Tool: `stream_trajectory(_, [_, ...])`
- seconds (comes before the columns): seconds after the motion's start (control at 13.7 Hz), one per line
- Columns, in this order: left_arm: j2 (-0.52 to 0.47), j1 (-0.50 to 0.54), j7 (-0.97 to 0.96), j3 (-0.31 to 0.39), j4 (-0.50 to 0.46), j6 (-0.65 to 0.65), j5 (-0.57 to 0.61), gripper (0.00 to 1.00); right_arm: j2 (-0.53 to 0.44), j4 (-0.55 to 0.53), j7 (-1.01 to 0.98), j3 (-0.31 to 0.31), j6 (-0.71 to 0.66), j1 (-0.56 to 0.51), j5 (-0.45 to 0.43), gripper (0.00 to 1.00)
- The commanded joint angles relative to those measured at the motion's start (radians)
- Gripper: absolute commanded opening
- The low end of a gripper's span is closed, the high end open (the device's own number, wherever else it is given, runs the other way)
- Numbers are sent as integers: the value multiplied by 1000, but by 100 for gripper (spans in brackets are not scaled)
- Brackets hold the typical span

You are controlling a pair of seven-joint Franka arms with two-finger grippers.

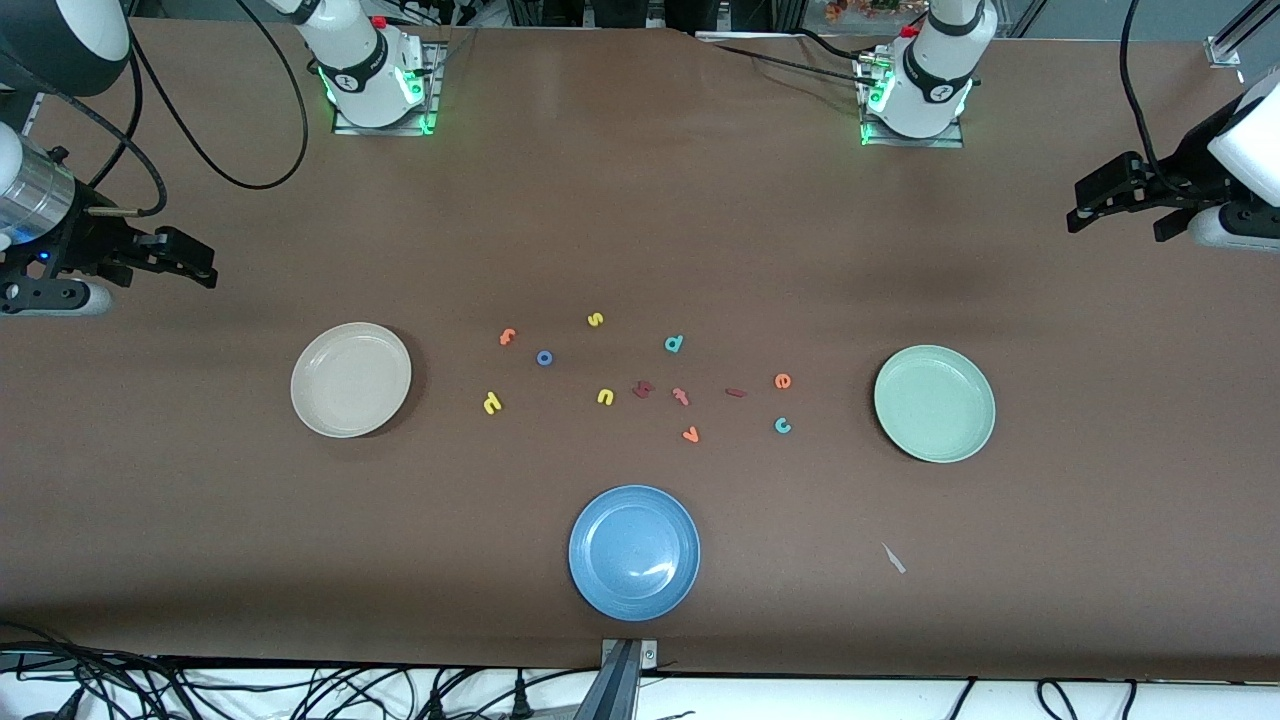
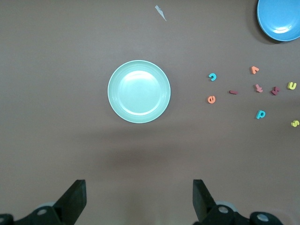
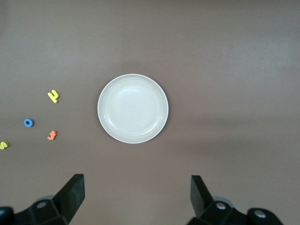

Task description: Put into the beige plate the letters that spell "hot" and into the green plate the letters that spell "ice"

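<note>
The beige plate (image 1: 350,379) (image 3: 132,108) lies toward the right arm's end of the table and holds nothing. Beside it lie the yellow h (image 1: 491,403) (image 3: 54,96), blue o (image 1: 544,357) (image 3: 28,123) and orange t (image 1: 507,336) (image 3: 52,135). The green plate (image 1: 934,403) (image 2: 139,91) lies toward the left arm's end, also bare. Close to it lie the dark red i (image 1: 735,392) (image 2: 233,92), teal c (image 1: 782,425) (image 2: 213,77) and orange e (image 1: 783,380) (image 2: 212,99). My right gripper (image 1: 200,262) (image 3: 136,194) and left gripper (image 1: 1078,205) (image 2: 139,197) hang open over bare table at their own ends, holding nothing.
A blue plate (image 1: 634,552) sits nearest the front camera. Other letters lie mid-table: yellow s (image 1: 595,319), yellow u (image 1: 605,397), teal d (image 1: 674,343), a dark red letter (image 1: 643,389), pink t (image 1: 681,396), orange v (image 1: 690,435). A pale scrap (image 1: 893,558) lies near the green plate.
</note>
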Motion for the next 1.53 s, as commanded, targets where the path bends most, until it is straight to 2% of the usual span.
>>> stream_trajectory(0.0, [13,-4,-12,-4,30,-25,23,100,1,7,-4,1,-16,-3,3,100])
stream_trajectory(1.46, [13,-5,-12,-6,30,-40,23,100,1,11,-8,1,-16,-4,1,100])
